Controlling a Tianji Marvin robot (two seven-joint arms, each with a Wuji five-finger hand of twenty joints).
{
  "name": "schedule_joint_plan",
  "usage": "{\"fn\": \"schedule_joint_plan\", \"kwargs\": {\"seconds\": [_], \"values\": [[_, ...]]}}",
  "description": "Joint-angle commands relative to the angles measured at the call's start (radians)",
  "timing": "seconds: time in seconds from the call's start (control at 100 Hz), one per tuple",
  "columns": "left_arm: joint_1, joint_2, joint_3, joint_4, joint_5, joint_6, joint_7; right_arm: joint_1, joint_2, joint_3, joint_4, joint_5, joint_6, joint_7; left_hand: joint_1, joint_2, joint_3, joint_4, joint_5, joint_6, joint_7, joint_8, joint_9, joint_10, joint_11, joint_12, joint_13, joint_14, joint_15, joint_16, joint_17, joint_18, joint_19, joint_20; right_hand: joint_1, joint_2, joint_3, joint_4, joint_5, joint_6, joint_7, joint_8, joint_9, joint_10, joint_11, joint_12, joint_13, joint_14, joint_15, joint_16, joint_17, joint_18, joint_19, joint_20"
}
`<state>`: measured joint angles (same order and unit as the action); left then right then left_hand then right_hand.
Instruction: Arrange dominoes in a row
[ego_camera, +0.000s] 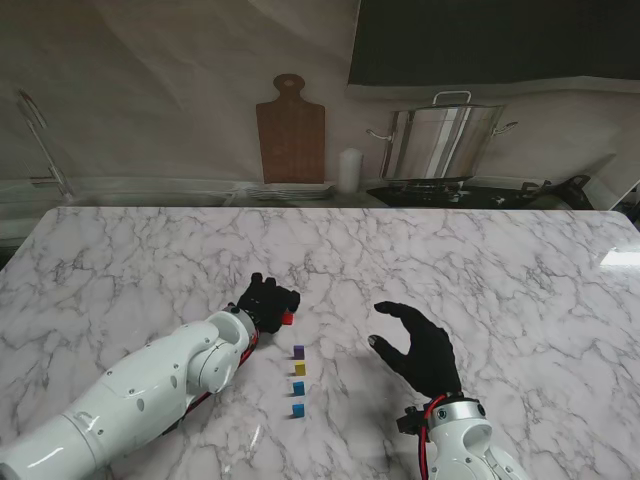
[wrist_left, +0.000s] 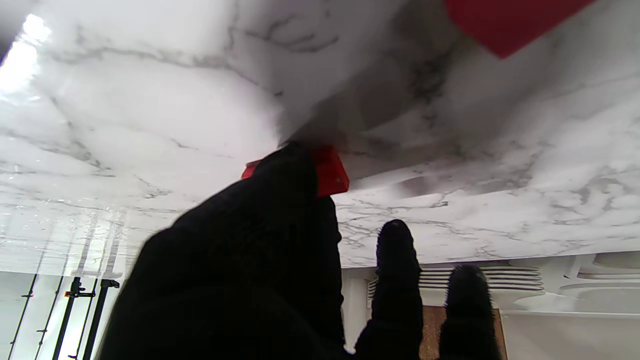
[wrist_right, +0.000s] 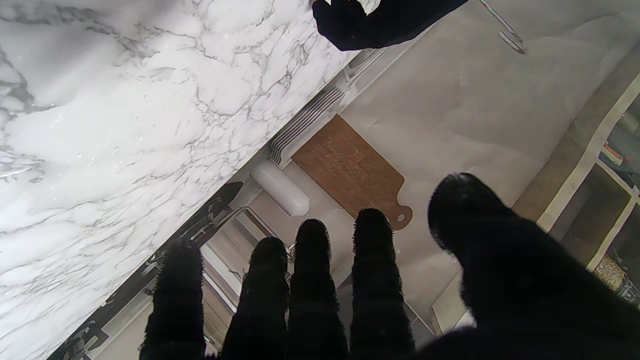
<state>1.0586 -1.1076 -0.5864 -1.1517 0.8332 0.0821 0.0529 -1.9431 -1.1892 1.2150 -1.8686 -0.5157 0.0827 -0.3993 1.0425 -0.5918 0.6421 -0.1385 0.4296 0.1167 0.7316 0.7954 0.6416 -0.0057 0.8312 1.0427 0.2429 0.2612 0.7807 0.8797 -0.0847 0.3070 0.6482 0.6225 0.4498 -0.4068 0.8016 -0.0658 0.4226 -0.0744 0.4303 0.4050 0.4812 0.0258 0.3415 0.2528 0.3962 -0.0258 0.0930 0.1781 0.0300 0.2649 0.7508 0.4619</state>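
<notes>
The left hand (ego_camera: 268, 301), just left of centre in the stand view, is partly open, with a red domino (ego_camera: 288, 318) at its fingertips. The right hand (ego_camera: 420, 347), lower right of centre, is released, fingers spread, touching nothing. Between them, four dominoes (ego_camera: 298, 380) stand in a row on the table (ego_camera: 480, 260).

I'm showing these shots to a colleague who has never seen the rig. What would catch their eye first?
Probably the left robot hand, black-gloved, partly open with a red domino at its fingertips over the white marble table. Next, the short row of four small dominoes, purple, yellow and two blue, running toward me between the arms. The right robot hand hovers open beside that row.
</notes>
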Motion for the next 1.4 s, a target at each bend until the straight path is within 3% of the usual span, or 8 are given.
{"fn": "schedule_joint_plan", "kwargs": {"seconds": [0.0,0.39,0.71,0.93,1.05,1.22,1.31,1.39], "values": [[0.003,0.001,0.006,0.01,0.002,-0.007,-0.019,-0.005,-0.002,-0.001,-0.005,-0.001,0.005,0.0,0.059,-0.003,-0.001,0.007,0.044,-0.029,0.049,0.021,0.11,-0.101,0.176,0.061,0.015,0.018,0.02,0.023,-0.008,0.033,0.022,-0.017,-0.003,0.007,0.011,0.021,0.011,0.009,0.005,0.014,0.01,0.004,0.013,0.006,0.004,0.0,0.011,0.01,0.003,0.002,0.014,0.017],[0.013,0.0,-0.004,0.0,0.001,0.006,-0.015,-0.005,-0.002,-0.001,-0.006,0.0,0.005,-0.001,-0.001,0.078,-0.133,0.032,0.097,-0.178,0.282,0.037,0.117,-0.079,0.191,0.064,0.02,0.039,0.021,0.052,-0.011,0.039,0.033,-0.022,-0.003,0.007,0.01,0.021,0.012,0.008,0.005,0.014,0.01,0.003,0.013,0.006,0.004,-0.001,0.011,0.01,0.004,0.001,0.015,0.018],[0.028,-0.001,-0.023,-0.012,-0.001,0.015,-0.009,-0.004,-0.003,-0.002,-0.005,-0.001,0.004,-0.002,-0.018,0.181,-0.29,0.061,0.151,-0.171,0.256,-0.073,0.05,0.0,0.007,0.068,-0.028,0.055,-0.054,0.005,-0.014,0.033,-0.054,-0.007,-0.003,0.007,0.01,0.021,0.012,0.007,0.004,0.014,0.01,0.003,0.013,0.006,0.004,-0.001,0.011,0.01,0.004,0.002,0.015,0.018],[0.057,0.001,-0.062,-0.039,0.003,0.011,-0.001,-0.004,-0.002,-0.003,-0.005,-0.001,0.004,-0.001,-0.008,0.182,-0.319,0.068,0.188,-0.17,0.249,-0.103,-0.047,0.057,-0.152,-0.026,-0.076,0.068,-0.141,-0.057,-0.022,0.031,-0.101,0.014,-0.004,0.008,0.009,0.021,0.012,0.008,0.005,0.014,0.01,0.004,0.013,0.006,0.005,0.0,0.011,0.01,0.004,0.002,0.015,0.018],[0.094,0.007,-0.115,-0.085,0.016,0.002,-0.002,-0.004,-0.002,-0.004,-0.005,-0.002,0.004,-0.001,-0.016,0.155,-0.306,0.064,0.223,-0.177,0.239,-0.123,-0.181,0.082,-0.103,-0.169,-0.105,0.067,-0.155,-0.076,-0.021,0.032,-0.147,0.054,-0.004,0.008,0.009,0.021,0.012,0.009,0.005,0.014,0.01,0.004,0.013,0.006,0.005,0.0,0.011,0.01,0.004,0.002,0.015,0.018],[0.144,0.011,-0.187,-0.15,0.021,-0.003,-0.007,-0.003,-0.002,-0.007,-0.004,-0.002,0.004,0.0,-0.025,0.137,-0.286,0.06,0.24,-0.184,0.235,-0.139,-0.098,0.029,0.081,0.133,-0.079,0.042,-0.06,-0.003,-0.017,0.033,-0.137,0.082,-0.004,0.008,0.008,0.021,0.012,0.008,0.005,0.014,0.011,0.002,0.013,0.006,0.005,0.0,0.011,0.01,0.004,0.002,0.015,0.018],[0.163,0.015,-0.212,-0.178,0.029,-0.007,-0.018,-0.003,-0.002,-0.008,-0.005,-0.002,0.004,0.0,-0.022,0.143,-0.285,0.062,0.228,-0.199,0.235,-0.129,0.057,-0.044,0.129,0.131,0.008,0.01,-0.018,0.017,-0.012,0.035,-0.096,0.092,-0.003,0.009,0.009,0.021,0.012,0.008,0.005,0.014,0.01,0.004,0.013,0.006,0.005,-0.001,0.011,0.01,0.004,0.002,0.015,0.018],[0.179,0.016,-0.23,-0.197,0.028,-0.006,-0.023,-0.003,-0.002,-0.009,-0.005,-0.003,0.004,-0.001,-0.015,0.152,-0.29,0.064,0.209,-0.206,0.241,-0.113,0.136,-0.068,0.051,0.075,0.048,0.004,-0.041,-0.002,-0.011,0.035,-0.067,0.079,-0.003,0.009,0.008,0.021,0.012,0.008,0.005,0.014,0.011,0.003,0.013,0.006,0.005,-0.001,0.011,0.01,0.004,0.001,0.015,0.018]]}}
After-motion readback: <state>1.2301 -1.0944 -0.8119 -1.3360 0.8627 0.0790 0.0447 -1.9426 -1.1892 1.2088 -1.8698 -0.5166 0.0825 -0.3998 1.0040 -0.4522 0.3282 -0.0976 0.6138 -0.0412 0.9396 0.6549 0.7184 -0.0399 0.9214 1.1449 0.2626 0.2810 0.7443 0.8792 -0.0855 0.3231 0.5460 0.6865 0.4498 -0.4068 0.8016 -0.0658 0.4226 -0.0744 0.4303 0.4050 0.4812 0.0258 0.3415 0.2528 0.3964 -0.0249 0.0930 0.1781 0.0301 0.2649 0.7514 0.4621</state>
